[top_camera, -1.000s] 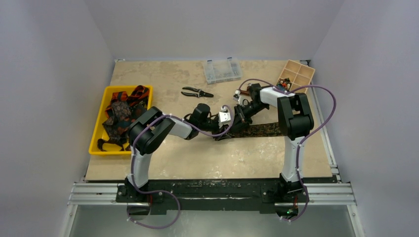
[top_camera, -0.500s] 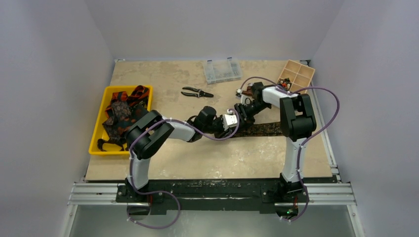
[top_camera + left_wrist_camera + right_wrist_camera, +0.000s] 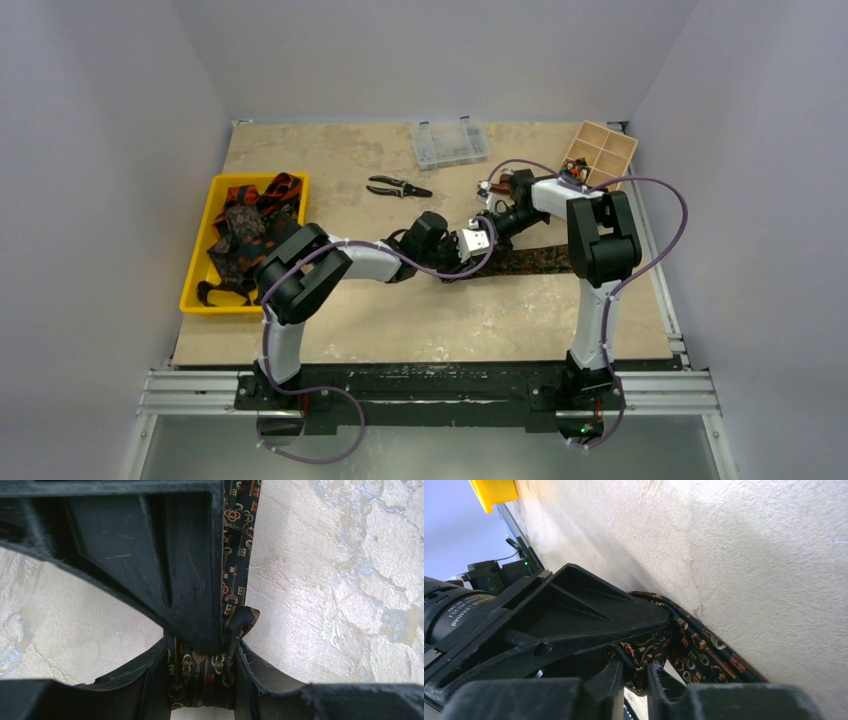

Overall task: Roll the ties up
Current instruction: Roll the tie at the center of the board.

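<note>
Seen from above, two robot arms meet just right of the middle of a beige marbled desk. A long dark tie lies flat there, running from the meeting point towards 3 o'clock. Up close its cloth is black with small gold and red key shapes.

The left hand reaches in from 8 o'clock. Its wrist camera shows its two fingers partly closed, pressing on either side of a small rolled-up end of the tie, with the loose length trailing away towards 12 o'clock in that view.

The right hand comes in from 2 o'clock and bears down on the same roll. Its fingers stand only narrowly apart with a fold of the tie at their tips; whether they clamp it cannot be told.

At 9 o'clock a yellow tray holds a heap of more ties, dark with red and orange. Black-handled pliers lie at 11 o'clock, a clear compartment box at 12 o'clock, and a wooden divided box at 2 o'clock.
</note>
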You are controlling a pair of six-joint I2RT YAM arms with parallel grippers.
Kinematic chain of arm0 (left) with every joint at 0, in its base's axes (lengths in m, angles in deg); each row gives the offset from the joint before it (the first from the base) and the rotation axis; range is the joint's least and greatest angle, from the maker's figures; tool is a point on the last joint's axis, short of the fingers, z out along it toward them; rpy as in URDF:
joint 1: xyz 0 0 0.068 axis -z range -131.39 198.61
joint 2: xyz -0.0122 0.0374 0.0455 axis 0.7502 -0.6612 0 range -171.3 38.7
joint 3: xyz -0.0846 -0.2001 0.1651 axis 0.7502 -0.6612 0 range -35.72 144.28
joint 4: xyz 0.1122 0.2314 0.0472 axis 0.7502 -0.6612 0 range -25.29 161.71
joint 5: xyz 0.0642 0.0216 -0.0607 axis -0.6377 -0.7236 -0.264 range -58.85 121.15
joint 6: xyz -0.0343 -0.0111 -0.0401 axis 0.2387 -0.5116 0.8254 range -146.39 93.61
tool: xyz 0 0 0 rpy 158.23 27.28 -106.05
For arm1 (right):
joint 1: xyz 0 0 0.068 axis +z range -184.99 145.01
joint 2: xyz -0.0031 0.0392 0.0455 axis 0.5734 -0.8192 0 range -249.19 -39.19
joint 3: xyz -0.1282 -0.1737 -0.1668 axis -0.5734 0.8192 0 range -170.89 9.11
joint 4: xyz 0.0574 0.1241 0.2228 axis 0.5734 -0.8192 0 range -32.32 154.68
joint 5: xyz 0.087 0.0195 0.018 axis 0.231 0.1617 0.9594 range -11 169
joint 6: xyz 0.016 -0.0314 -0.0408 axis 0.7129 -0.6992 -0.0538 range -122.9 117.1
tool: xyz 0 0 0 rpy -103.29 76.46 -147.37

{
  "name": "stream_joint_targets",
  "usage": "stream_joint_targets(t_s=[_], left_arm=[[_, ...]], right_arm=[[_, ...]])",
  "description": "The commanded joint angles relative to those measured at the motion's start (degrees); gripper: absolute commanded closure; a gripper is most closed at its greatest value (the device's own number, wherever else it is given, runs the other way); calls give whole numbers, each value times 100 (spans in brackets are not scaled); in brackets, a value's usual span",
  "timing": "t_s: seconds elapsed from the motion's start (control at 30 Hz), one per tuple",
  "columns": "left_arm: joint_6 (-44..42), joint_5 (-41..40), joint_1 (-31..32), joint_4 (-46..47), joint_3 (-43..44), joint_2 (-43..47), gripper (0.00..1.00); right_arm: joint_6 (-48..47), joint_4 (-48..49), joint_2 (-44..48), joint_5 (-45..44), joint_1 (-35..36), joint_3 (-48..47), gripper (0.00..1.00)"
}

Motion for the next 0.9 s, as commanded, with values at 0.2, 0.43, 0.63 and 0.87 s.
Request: stream_joint_targets(t_s=[0.2, 0.43, 0.63, 0.87], left_arm=[[619, 1325, -477, 281, -679, -290, 43], [996, 1716, -550, 2691, -1194, -577, 36], [1189, 1660, -541, 3165, -1004, -964, 36], [1276, 1788, -515, 3480, -890, -1161, 40]], right_arm=[[-715, 3, -584, -926, -116, 21, 100], [-994, -39, -1028, -1264, -338, -214, 100], [-894, -47, -1251, -1348, -340, -415, 100], [-1136, -134, -1265, -1493, -320, -482, 100]])
